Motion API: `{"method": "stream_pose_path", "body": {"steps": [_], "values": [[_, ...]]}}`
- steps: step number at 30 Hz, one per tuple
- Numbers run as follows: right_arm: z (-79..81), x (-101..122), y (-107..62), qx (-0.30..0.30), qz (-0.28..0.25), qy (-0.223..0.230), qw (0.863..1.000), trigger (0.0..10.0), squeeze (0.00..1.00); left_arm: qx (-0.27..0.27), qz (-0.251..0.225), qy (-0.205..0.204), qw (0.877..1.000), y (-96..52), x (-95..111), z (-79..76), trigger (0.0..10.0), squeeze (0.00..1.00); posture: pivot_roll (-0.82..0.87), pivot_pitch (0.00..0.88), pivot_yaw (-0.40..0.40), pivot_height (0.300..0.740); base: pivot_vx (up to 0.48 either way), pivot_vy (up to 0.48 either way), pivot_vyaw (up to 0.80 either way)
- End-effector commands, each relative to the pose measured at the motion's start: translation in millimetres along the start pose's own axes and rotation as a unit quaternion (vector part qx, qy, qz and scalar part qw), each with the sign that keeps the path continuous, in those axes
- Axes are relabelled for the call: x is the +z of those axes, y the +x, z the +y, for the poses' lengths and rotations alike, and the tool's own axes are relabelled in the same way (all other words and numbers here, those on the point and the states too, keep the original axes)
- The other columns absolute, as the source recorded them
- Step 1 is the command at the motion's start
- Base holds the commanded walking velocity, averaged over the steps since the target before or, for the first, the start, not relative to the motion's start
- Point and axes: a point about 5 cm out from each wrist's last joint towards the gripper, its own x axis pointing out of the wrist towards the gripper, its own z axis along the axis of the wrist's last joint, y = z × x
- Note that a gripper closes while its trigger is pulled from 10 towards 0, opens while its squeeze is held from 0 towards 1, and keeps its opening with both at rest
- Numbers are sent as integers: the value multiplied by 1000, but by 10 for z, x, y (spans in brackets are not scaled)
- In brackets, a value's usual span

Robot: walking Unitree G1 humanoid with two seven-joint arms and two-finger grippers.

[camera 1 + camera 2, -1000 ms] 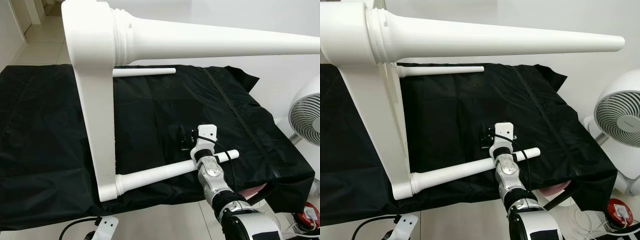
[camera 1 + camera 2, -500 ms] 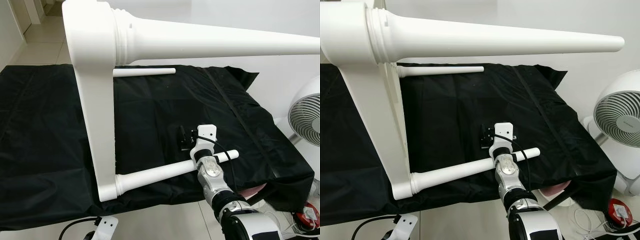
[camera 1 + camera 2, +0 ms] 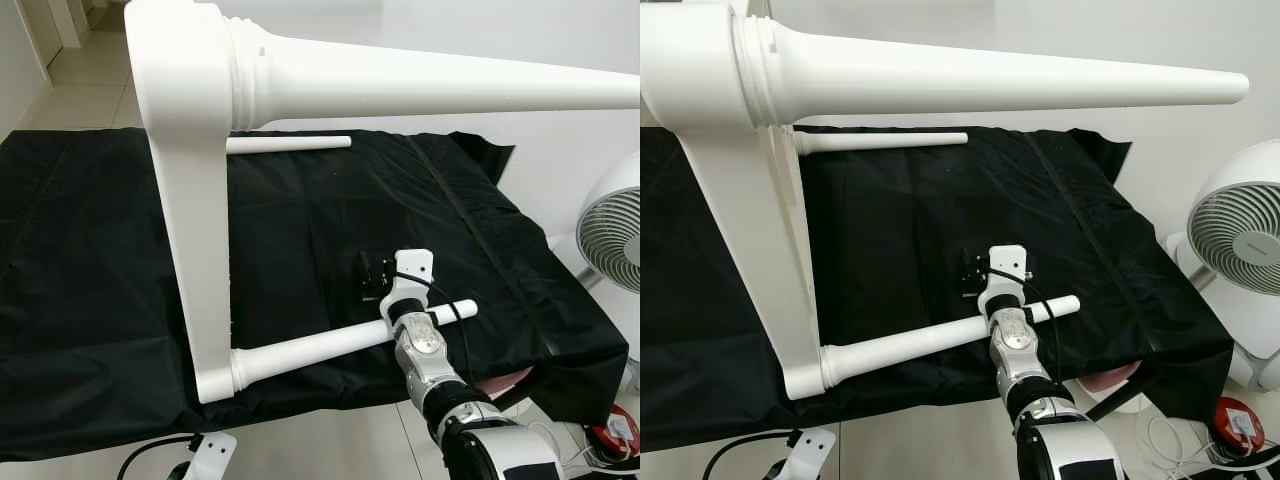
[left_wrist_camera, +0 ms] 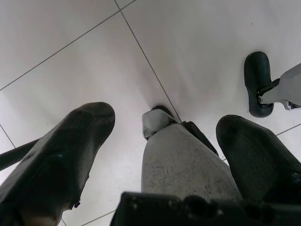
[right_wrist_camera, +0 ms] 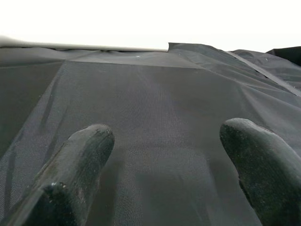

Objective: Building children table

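Note:
A white children's table lies on its side on a black cloth (image 3: 90,250). Its top (image 3: 190,250) stands as an upright slab. One thick leg (image 3: 420,85) juts to the right overhead, a second leg (image 3: 320,350) lies low near the cloth's front edge, and a third (image 3: 290,144) shows at the back. My right arm reaches across the low leg; my right gripper (image 3: 371,277) is just beyond it, open over bare cloth (image 5: 155,103), holding nothing. My left gripper (image 4: 164,127) hangs open above the tiled floor.
A white fan (image 3: 1240,240) stands on the floor at the right, past the cloth's edge. A small red object (image 3: 1238,425) and cables lie on the floor below it. A white wall runs behind. The cloth stretches wide to the left of the slab.

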Motion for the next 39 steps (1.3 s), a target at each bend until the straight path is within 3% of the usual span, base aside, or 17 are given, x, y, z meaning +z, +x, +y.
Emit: {"method": "stream_pose_path", "body": {"steps": [1,39], "values": [[-36,-83,-56,-11,18,5,1000,10000,0,2,30,-3,1000,-17,-157,-84,10000,0,55,0,-116,740,0,0,0],[-30,-70,-45,-14,15,7,1000,10000,0,6,30,-4,1000,-18,-160,-59,10000,0,62,0,-115,740,0,0,0]]}}
